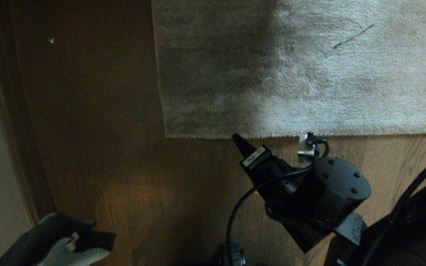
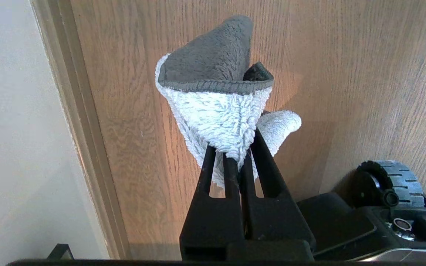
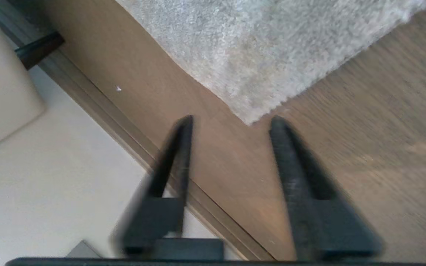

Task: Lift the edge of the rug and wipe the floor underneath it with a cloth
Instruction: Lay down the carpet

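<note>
Wood-grain floor fills most of the head view, brown and smooth, with a pale skirting strip running along its far left side. Just beyond the right gripper lies the rug edge, the square corner of a plush grey-beige rug resting flat on the planks. In the right wrist view the gripper's two dark fingers stand clearly apart with bare floor showing between them, and the rug corner sits a little ahead of the gap between the tips, not yet between them. Nothing is held there. In the head view one black fingertip reaches right up to the rug's near border, close to touching it, though contact cannot be confirmed.

Off to the other side, the left gripper hangs low near the skirting, well apart from the rug. Its fingers are clamped tight on the cloth, a fluffy rag that bunches out past the fingertips, pale on one face and dark grey on the folded-over face with a stitched hem. To the right of this gripper a black wheel of the base shows.
</note>
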`<state>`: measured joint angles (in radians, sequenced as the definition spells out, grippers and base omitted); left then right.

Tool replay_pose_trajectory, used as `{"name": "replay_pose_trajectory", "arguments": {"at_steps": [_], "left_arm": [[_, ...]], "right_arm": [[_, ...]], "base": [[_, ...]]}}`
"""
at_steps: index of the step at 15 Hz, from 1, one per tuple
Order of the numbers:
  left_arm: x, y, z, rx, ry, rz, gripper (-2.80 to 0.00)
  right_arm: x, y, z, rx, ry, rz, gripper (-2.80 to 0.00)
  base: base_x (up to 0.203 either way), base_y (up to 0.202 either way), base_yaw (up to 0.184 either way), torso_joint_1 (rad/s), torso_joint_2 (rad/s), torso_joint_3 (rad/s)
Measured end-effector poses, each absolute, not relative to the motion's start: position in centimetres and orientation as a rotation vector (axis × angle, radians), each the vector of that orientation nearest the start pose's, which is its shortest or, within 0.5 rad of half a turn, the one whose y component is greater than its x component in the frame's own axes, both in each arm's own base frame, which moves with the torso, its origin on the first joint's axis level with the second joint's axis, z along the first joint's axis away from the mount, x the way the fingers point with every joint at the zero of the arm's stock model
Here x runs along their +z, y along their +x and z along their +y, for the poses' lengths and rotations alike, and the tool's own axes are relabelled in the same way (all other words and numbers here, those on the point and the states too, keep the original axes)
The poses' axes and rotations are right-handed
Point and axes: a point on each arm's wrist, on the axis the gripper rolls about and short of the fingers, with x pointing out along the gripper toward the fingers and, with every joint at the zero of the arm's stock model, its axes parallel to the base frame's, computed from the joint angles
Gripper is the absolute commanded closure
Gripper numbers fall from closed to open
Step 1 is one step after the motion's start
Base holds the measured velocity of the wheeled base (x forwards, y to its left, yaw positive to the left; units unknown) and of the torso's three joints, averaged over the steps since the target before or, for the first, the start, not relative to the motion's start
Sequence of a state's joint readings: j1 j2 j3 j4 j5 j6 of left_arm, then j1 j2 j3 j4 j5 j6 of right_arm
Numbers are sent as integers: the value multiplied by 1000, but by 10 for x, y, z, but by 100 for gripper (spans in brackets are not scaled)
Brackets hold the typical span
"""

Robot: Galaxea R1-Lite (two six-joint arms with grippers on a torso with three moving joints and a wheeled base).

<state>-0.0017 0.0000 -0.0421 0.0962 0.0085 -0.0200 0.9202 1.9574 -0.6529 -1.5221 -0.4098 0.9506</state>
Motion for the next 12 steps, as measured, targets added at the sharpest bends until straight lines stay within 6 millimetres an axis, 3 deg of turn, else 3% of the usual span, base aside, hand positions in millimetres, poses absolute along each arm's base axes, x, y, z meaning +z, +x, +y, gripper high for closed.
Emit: {"name": "replay_pose_trajectory", "arguments": {"at_steps": [7,12], "left_arm": [[77,-26,0,8,-20,55,0],[77,-26,0,8,-21,55,0]], "right_arm": [[135,214,243,422,979,66,0],[125,243,221,307,933,31,0]], "base": [[0,0,0,0,0,0],[0,0,0,0,0,0]]}}
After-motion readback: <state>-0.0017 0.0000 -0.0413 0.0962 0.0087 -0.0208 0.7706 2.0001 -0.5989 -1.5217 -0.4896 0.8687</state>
